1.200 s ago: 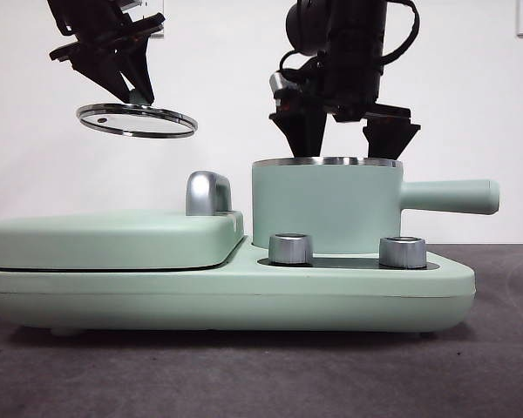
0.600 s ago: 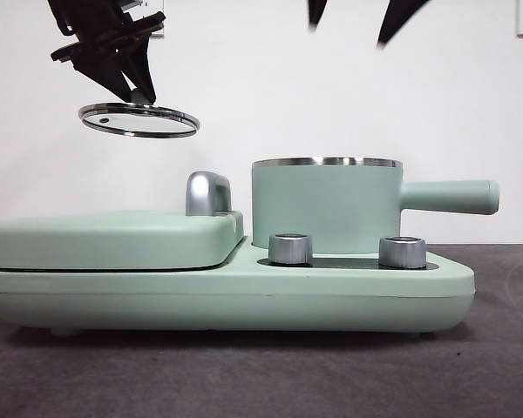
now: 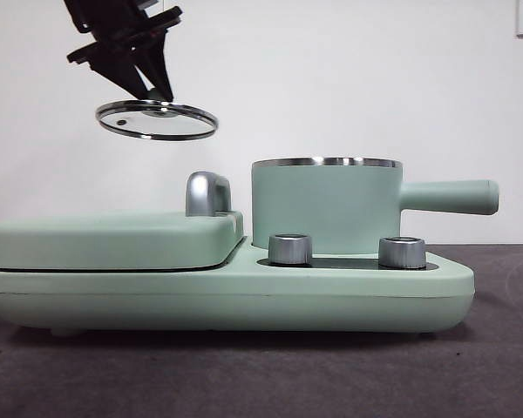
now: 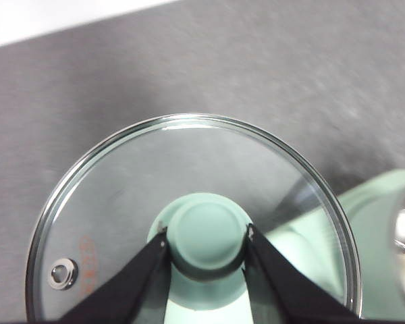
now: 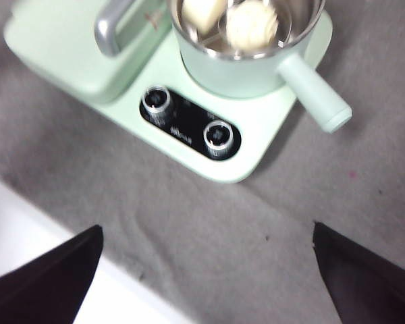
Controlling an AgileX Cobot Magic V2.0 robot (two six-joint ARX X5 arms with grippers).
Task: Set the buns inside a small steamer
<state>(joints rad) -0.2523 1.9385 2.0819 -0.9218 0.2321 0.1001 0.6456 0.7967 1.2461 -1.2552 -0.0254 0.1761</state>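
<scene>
The small steamer point(image 3: 327, 205) stands open on the right of the appliance, its long handle point(image 3: 449, 197) pointing right. From above, in the right wrist view, both buns lie inside the steamer point(image 5: 256, 71): the smooth cream bun point(image 5: 202, 12) and the white ridged bun point(image 5: 252, 23). My right gripper point(image 5: 206, 270) hangs high over the table in front of the appliance, open and empty. It is out of the front view. My left gripper point(image 3: 152, 91) is shut on the green knob point(image 4: 208, 233) of the glass lid point(image 3: 157, 119), held in the air above the griddle, left of the steamer.
The flat mint-green griddle point(image 3: 113, 239) with its chrome handle point(image 3: 207, 193) fills the appliance's left half. Two steel dials point(image 3: 290, 248) point(image 3: 402, 252) sit in front of the steamer. Dark grey tabletop surrounds the base.
My right gripper has risen from the steamer's rim and left the front view. The left gripper has carried the lid a little to the right, toward the steamer.
</scene>
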